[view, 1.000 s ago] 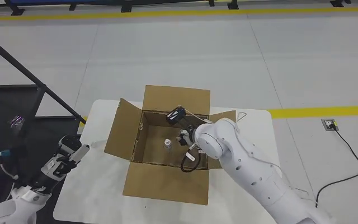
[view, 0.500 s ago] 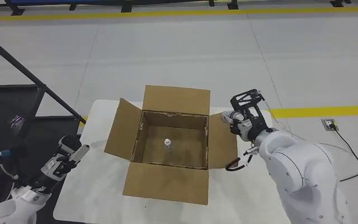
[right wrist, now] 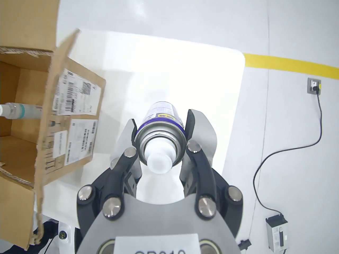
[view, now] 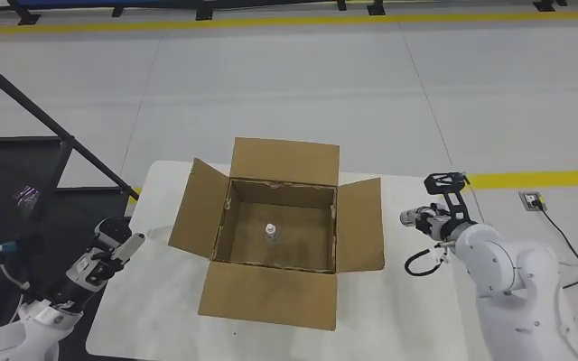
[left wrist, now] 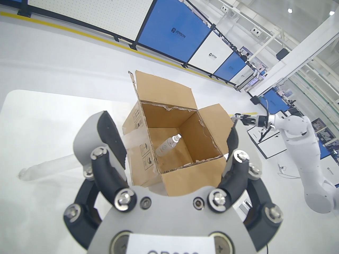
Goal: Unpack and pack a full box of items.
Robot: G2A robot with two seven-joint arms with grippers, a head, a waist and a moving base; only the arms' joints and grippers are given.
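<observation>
Right gripper [right wrist: 161, 122] is pressed onto a spray can [right wrist: 159, 136], which is pinched at its shoulder between both fingers, white cap toward the wrist. The can is held over the right part of the white table [right wrist: 159, 62], outside the cardboard box [right wrist: 16, 1] and beside its right flap. The can's base is clear of the table.

From the top view the same gripper [view: 423, 217] is seen well apart from the box [view: 271, 293], whose four flaps are folded outward. One clear plastic bottle [view: 270, 232] is seen in it; by the left wrist view it is shown standing on the box floor.

The left gripper [left wrist: 169, 130] is spread wide with nothing between its fingers, and is placed at the table's left edge [view: 126, 242].

Shipping labels [right wrist: 76, 93] with barcodes are shown on the box's outer side by the right wrist view alone; handling symbols [left wrist: 144, 152] are printed on another side. A blue and yellow label is carried on the can; its print is too small to be made out.
</observation>
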